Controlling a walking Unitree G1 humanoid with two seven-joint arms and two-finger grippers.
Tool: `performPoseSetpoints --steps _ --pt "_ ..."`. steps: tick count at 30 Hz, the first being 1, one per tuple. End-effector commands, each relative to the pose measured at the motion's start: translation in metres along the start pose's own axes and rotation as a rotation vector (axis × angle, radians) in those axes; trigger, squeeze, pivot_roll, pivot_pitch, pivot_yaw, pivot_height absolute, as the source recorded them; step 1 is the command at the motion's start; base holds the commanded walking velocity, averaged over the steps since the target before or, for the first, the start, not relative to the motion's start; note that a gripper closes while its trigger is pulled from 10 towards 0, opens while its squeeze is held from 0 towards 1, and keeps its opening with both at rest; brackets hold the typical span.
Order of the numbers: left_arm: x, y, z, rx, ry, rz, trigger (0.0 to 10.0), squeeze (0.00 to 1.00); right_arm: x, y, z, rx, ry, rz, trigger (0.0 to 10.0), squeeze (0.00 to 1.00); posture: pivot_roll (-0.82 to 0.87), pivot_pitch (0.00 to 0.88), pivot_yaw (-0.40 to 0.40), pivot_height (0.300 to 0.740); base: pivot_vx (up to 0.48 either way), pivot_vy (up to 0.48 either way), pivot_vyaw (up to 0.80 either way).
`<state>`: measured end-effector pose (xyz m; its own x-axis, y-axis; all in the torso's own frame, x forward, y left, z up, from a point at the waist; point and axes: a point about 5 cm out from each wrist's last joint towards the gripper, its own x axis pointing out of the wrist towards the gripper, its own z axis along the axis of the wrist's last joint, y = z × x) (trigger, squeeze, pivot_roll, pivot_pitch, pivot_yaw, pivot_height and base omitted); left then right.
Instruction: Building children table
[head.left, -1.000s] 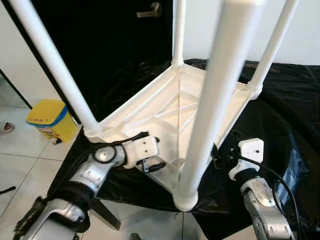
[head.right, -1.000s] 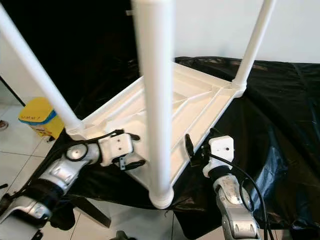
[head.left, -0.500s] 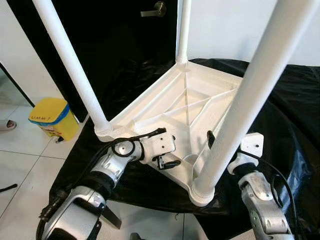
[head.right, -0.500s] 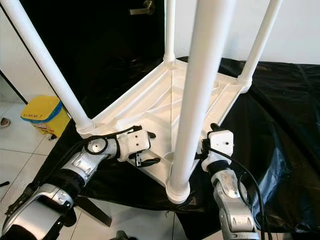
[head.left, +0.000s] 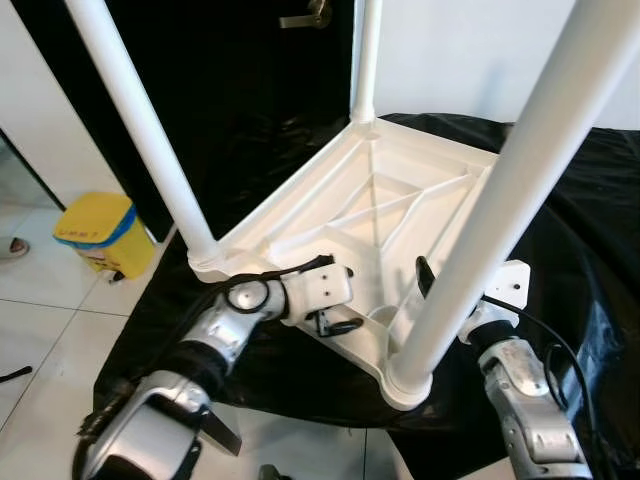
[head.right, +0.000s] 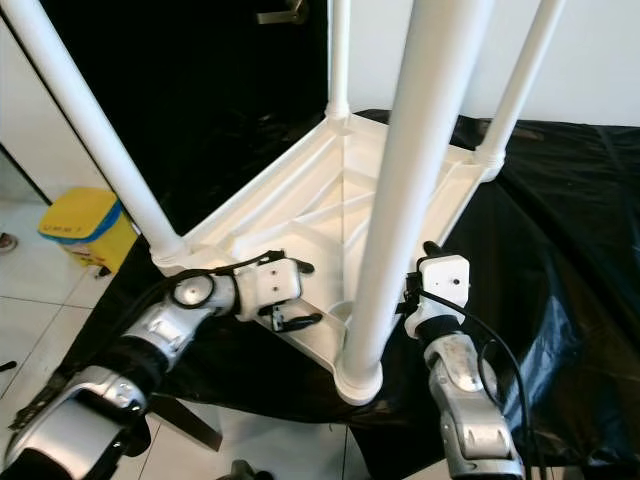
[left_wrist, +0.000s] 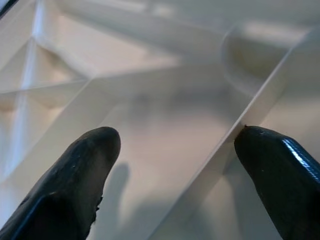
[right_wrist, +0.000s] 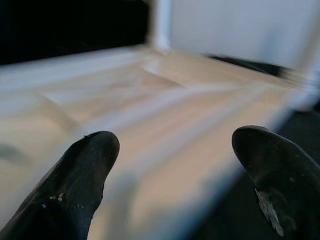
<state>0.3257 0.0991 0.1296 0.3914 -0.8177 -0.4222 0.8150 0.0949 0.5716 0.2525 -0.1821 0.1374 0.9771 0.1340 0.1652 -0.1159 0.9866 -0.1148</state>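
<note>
A white plastic children's table lies upside down on a black sheet, its four legs pointing up. The near leg stands close to me at the front corner. My left gripper is at the near-left rim by that corner. In the left wrist view the left gripper is open, with a rib of the underside running between its fingers. My right gripper sits at the right rim, partly behind the near leg. In the right wrist view the right gripper is open over the table edge.
A yellow bin stands on the white tile floor at the left. A dark door with a handle is behind the table, and a white wall to its right. The black sheet spreads far to the right.
The table has shifted. My left gripper has moved along the near-left rim toward the front corner. My right gripper has come up against the right rim behind the near leg.
</note>
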Motion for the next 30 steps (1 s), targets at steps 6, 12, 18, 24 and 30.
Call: performPoseSetpoints --steps 6,12,18,24,30 --pt "-0.015 -0.001 -0.031 0.027 0.201 -0.128 10.0 0.00 -0.004 -0.006 -0.001 0.000 0.017 -0.009 10.0 0.00 -0.11 0.093 0.023 0.740 0.000 0.000 0.00" --pt "-0.013 0.007 -0.037 0.067 0.278 -0.131 10.0 0.00 -0.004 -0.007 0.000 -0.006 0.018 -0.010 10.0 0.00 -0.12 0.089 0.024 0.740 0.000 0.000 0.00" --pt "0.002 0.016 -0.033 0.006 0.308 -0.054 5.0 0.00 -0.005 -0.008 0.002 -0.007 0.016 -0.010 10.0 0.00 -0.13 0.087 0.035 0.740 0.000 0.000 0.00" --pt "0.017 0.018 -0.029 -0.083 0.296 0.010 0.0 0.00 -0.009 -0.008 0.004 -0.003 0.010 -0.030 10.0 0.00 -0.14 0.089 0.040 0.740 0.000 0.000 0.00" --pt "0.026 0.020 -0.026 -0.131 0.294 0.066 0.0 0.00 -0.010 -0.007 0.004 0.002 0.010 -0.035 10.0 0.00 -0.15 0.093 0.048 0.740 0.000 0.000 0.00"
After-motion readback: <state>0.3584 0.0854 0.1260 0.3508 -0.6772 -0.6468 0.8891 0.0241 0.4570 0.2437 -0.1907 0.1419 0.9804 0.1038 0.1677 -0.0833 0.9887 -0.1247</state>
